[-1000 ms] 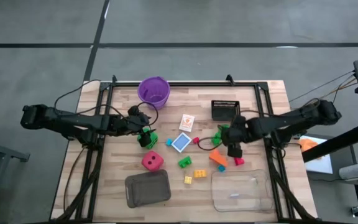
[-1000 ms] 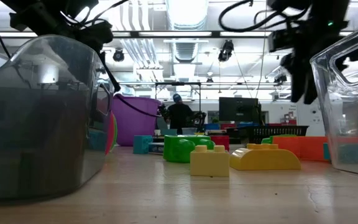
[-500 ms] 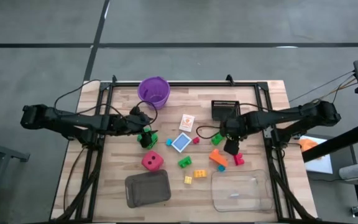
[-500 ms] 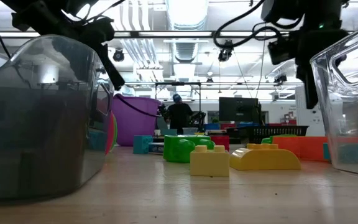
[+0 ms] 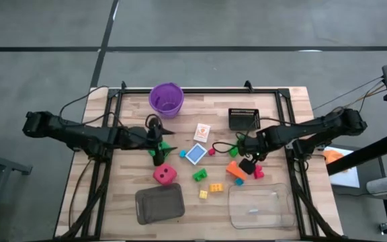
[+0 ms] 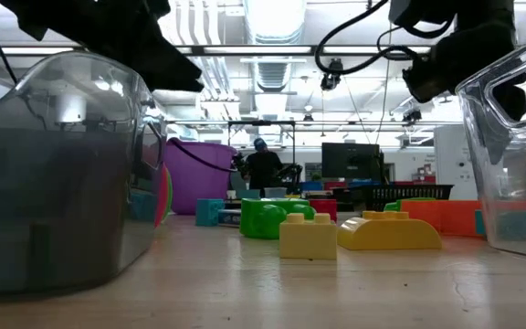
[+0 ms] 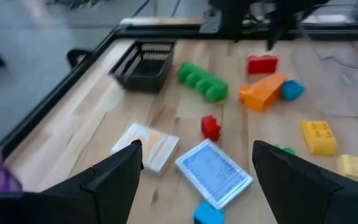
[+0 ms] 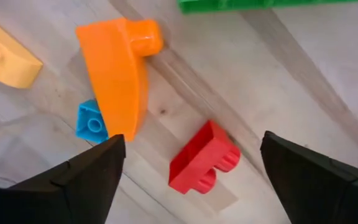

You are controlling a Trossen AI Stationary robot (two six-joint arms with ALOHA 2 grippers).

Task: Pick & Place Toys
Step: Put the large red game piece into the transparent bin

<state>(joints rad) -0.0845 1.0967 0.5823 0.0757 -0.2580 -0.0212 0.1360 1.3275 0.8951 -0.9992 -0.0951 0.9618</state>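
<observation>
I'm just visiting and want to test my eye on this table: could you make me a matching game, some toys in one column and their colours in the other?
Toys:
1. die
2. curved brick
3. long studded brick
4. playing card

Colours:
A. green
B. blue
C. red
D. orange

Pairs: 1-C, 2-D, 3-A, 4-B
</observation>
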